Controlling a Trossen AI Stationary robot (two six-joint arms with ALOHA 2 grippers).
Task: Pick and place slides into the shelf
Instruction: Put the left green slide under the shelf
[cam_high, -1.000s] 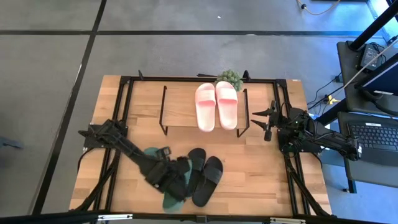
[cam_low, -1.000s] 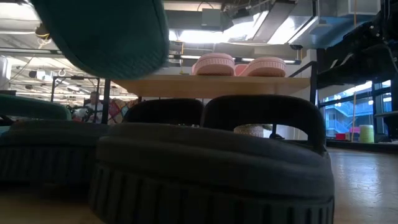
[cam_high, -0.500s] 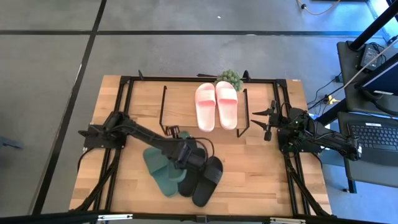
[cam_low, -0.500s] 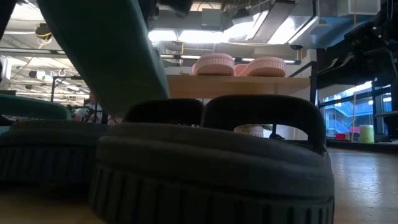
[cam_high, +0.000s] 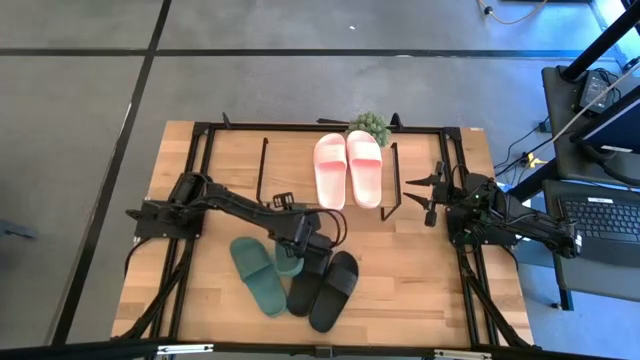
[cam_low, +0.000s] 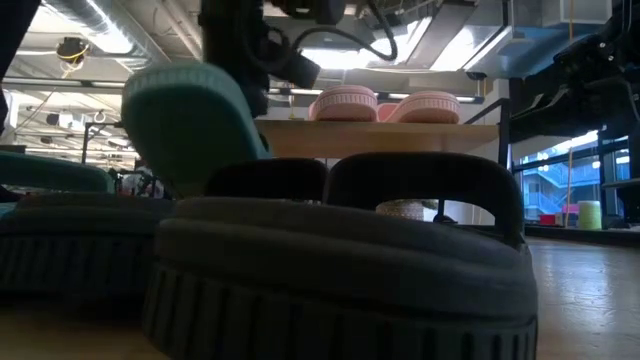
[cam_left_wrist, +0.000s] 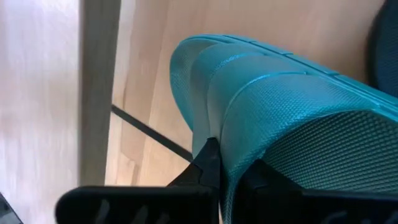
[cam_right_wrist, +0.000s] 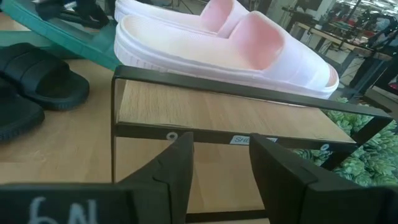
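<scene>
Left end effector (cam_high: 296, 243): pinching one dark green rubber slide (cam_high: 288, 258), lifted over wooden counter (cam_high: 420, 270), near shelf.
Second green slide (cam_high: 258, 276): flat on counter.
Pale pink pair (cam_high: 347, 168): atop wooden-topped wire shelf (cam_high: 285, 170).
Right end effector (cam_high: 428, 196): spread, empty, beside shelf.

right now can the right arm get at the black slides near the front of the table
Probably yes. The right hand waits open beside the shelf, holding nothing, and bare tabletop lies between it and the black slides. But the left hand, shut on a green slide, hangs just over them and could crowd the approach.
</scene>
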